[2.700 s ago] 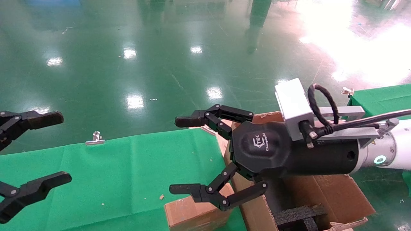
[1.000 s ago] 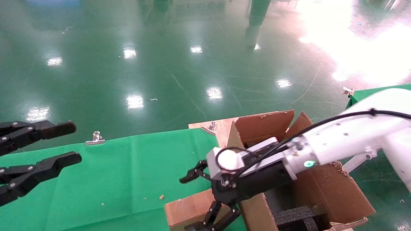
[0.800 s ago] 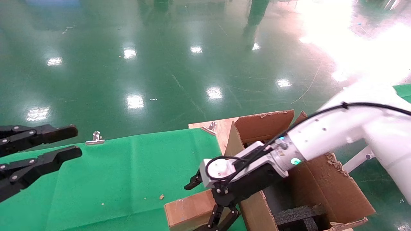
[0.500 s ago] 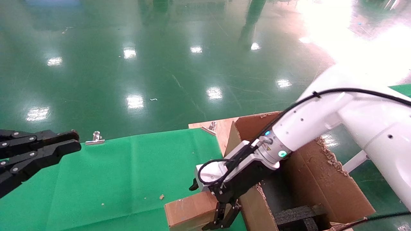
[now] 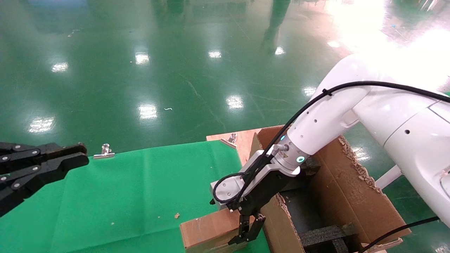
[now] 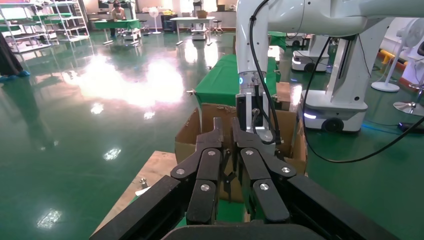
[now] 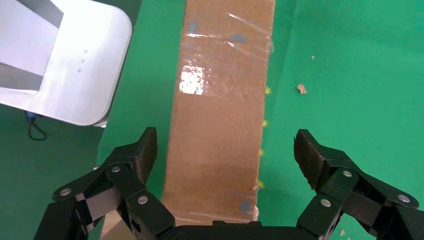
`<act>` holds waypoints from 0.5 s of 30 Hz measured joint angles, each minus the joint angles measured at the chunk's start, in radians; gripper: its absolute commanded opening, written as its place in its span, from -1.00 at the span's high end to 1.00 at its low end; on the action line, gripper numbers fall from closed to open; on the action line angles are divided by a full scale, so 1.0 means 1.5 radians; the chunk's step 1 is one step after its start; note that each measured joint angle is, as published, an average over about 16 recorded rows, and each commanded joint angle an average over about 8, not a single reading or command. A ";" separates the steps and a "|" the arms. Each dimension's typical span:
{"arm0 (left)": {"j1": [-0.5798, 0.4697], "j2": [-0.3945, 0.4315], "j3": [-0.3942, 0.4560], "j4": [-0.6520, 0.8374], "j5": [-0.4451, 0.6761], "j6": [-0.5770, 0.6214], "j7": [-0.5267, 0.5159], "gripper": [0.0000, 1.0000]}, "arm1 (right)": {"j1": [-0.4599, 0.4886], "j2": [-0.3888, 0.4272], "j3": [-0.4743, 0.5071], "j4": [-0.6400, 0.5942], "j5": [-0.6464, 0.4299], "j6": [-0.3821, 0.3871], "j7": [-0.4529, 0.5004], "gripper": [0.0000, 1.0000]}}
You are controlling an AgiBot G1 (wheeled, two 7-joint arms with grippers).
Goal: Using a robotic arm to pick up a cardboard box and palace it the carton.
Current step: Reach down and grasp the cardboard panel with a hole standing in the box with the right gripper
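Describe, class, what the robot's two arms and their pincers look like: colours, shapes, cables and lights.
The right arm is glossy white and tubular, with a black cable along it and a green-lit ring. A grey-white camera block sits on its black wrist. The right pincer has black linked fingers with silver rivets. Of the left arm, only the matching black left pincer shows.

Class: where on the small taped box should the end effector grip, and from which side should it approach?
Across the two long sides of the box, from above. It lies flat, long and narrow, and the open right end effector already straddles it.
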 measured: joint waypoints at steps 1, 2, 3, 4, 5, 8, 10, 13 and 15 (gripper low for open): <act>0.000 0.000 0.000 0.000 0.000 0.000 0.000 -1.00 | 0.001 -0.001 -0.002 -0.001 0.000 0.000 -0.001 0.79; 0.000 0.000 0.000 0.000 0.000 0.000 0.000 -1.00 | 0.002 -0.002 -0.003 -0.002 -0.001 0.000 -0.002 0.96; 0.000 0.000 0.000 0.000 0.000 0.000 0.000 -1.00 | 0.003 -0.002 -0.004 -0.002 -0.001 0.000 -0.002 1.00; 0.000 0.000 0.000 0.000 0.000 0.000 0.000 -1.00 | 0.003 -0.003 -0.005 -0.002 -0.001 0.000 -0.003 1.00; 0.000 0.000 0.000 0.000 0.000 0.000 0.000 -1.00 | 0.004 -0.003 -0.005 -0.003 -0.002 0.000 -0.003 1.00; 0.000 0.000 0.000 0.000 0.000 0.000 0.000 -1.00 | 0.002 -0.002 -0.003 -0.001 -0.001 0.000 -0.002 1.00; 0.000 0.000 0.000 0.000 0.000 0.000 0.000 -1.00 | 0.001 0.000 0.000 0.000 0.000 0.000 -0.001 1.00; 0.000 0.000 0.000 0.000 0.000 0.000 0.000 -1.00 | -0.001 0.001 0.002 0.001 0.001 0.000 0.000 1.00; 0.000 0.000 0.000 0.000 0.000 0.000 0.000 -1.00 | -0.002 0.002 0.004 0.002 0.001 0.000 0.001 1.00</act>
